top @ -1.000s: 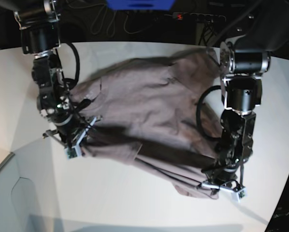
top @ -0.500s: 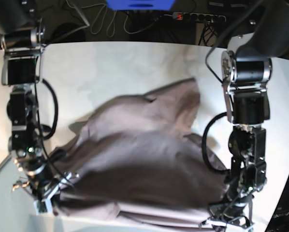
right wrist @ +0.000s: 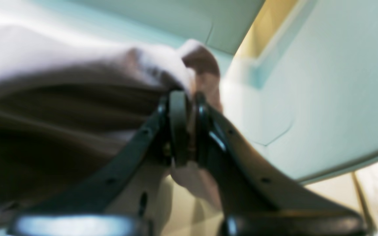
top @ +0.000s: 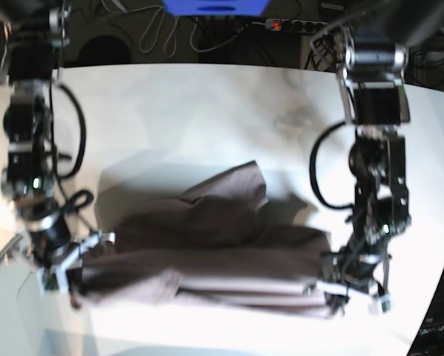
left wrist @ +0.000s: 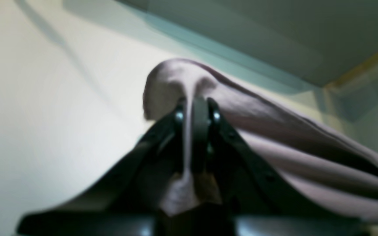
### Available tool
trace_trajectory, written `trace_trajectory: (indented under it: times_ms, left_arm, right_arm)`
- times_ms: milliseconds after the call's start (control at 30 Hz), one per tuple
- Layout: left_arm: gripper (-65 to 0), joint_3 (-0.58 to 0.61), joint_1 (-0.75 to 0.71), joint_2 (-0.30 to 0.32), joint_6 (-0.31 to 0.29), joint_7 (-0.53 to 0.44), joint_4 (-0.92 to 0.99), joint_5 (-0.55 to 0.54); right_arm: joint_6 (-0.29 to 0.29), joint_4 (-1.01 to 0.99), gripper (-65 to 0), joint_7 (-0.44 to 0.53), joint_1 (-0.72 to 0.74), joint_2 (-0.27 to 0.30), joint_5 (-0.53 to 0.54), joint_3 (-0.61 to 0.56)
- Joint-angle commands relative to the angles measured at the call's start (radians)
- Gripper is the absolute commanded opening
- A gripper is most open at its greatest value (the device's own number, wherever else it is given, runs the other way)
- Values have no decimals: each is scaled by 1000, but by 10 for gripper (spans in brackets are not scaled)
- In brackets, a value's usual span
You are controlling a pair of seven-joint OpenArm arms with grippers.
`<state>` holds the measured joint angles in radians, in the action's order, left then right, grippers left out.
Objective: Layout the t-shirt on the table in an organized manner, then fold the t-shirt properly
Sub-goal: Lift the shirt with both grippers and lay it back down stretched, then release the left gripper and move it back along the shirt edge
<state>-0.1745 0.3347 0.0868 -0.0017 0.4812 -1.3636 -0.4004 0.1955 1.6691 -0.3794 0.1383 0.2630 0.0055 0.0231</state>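
The mauve-grey t-shirt (top: pixel 214 252) hangs stretched in a bunched band between my two grippers near the front of the white table (top: pixel 192 111). My left gripper (top: pixel 332 288), on the base view's right, is shut on one end of the t-shirt (left wrist: pixel 274 131); in the left wrist view the left gripper (left wrist: pixel 195 108) pinches a fold of cloth. On the base view's left, my right gripper (top: pixel 77 263) is shut on the other end. The right wrist view shows the right gripper (right wrist: pixel 184 98) clamped on bunched t-shirt (right wrist: pixel 77 85) fabric.
Cables and a power strip (top: pixel 304 26) lie on the dark floor behind the table. The table's curved front edge (top: pixel 29 297) runs at the lower left, close under the right arm.
Both arms have lifted the t-shirt higher over the table. The cloth has left the far half of the tabletop and now hangs in a narrower, stretched band between the grippers.
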Motion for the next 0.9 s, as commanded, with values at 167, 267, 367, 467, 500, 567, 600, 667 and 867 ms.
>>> trace_trajectory:
  times_ms: [167, 267, 367, 467, 500, 567, 600, 667, 867]
  left_arm:
    - [-644, -7, -190, 9, -2, -34, -27, 1]
    - [-619, -7, -280, 9, -2, -34, -6, -9]
    - [-507, -7, -352, 11, -2, -29, -6, -94]
    - [-350, -7, -411, 17, -2, -34, -12, -180]
    - [-311, -7, -428, 18, -2, -36, -17, -200]
    - [-274, -7, -451, 34, -2, -36, -44, -223]
    - [-269, -7, -463, 41, -2, -36, -64, -233]
    - [-269, -9, -481, 49, -1, -36, -122, -259]
    - [-269, -112, -481, 54, 4, -36, -227, -311]
  right_arm:
    - [-17, 95, -650, 41, -216, -52, -8, 10]
    - [-17, 88, -650, 101, -316, -81, -8, 11]
    - [-17, 87, -650, 170, -388, -101, -8, 10]
    - [-17, 87, -650, 198, -431, -104, -8, 10]
    - [-17, 87, -650, 198, -440, -103, -8, 10]
    - [-17, 87, -650, 198, -458, -103, -8, 11]
    - [-17, 87, -650, 199, -469, -103, -8, 19]
    - [-17, 87, -650, 201, -478, -106, -8, 34]
    - [-17, 87, -650, 201, -495, -106, -8, 38]
